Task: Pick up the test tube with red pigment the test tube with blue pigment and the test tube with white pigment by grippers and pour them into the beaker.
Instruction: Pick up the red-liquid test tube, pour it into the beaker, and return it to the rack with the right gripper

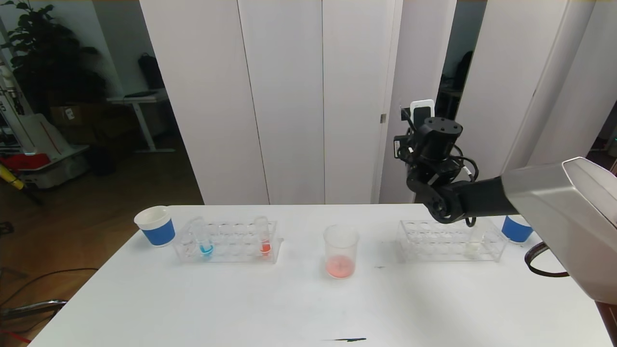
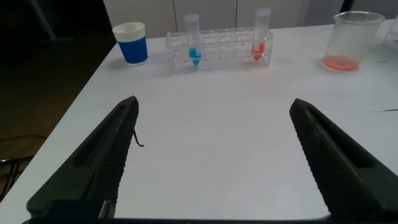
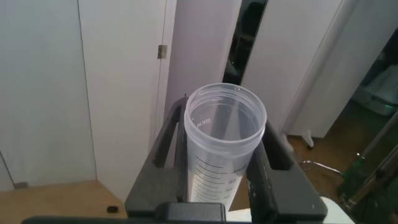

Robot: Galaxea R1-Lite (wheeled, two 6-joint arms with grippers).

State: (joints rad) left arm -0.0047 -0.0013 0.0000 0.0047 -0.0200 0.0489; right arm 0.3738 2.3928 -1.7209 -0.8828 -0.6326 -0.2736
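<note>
A clear graduated tube (image 3: 225, 140), empty and open-mouthed, is being clamped between the narrowed fingers of the right tool (image 3: 224, 163), which is being held raised above the far right part of the white worktop (image 1: 308, 299), over the right-hand rack (image 1: 450, 241). In the head view the tool itself is being hidden behind its wrist. A pale, milky tube, apparently the test tube with white pigment (image 1: 472, 246), is being kept in that rack, with a blue-and-white paper cup (image 1: 516, 229) just beyond the rack's right end.

The left tool (image 2: 214, 165) is being held wide open and empty, low over the near left part of the worktop. Ahead of it, the left-hand rack (image 2: 219, 51) is carrying the test tube with blue pigment (image 2: 193, 45) near one end and the test tube with red pigment (image 2: 260, 38) near the other, both upright. A second paper cup (image 2: 132, 43) is being kept just beside the rack's outer end.

The beaker (image 1: 341, 250) is standing upright between the two racks, with a shallow layer of pinkish-red liquid at its bottom.
</note>
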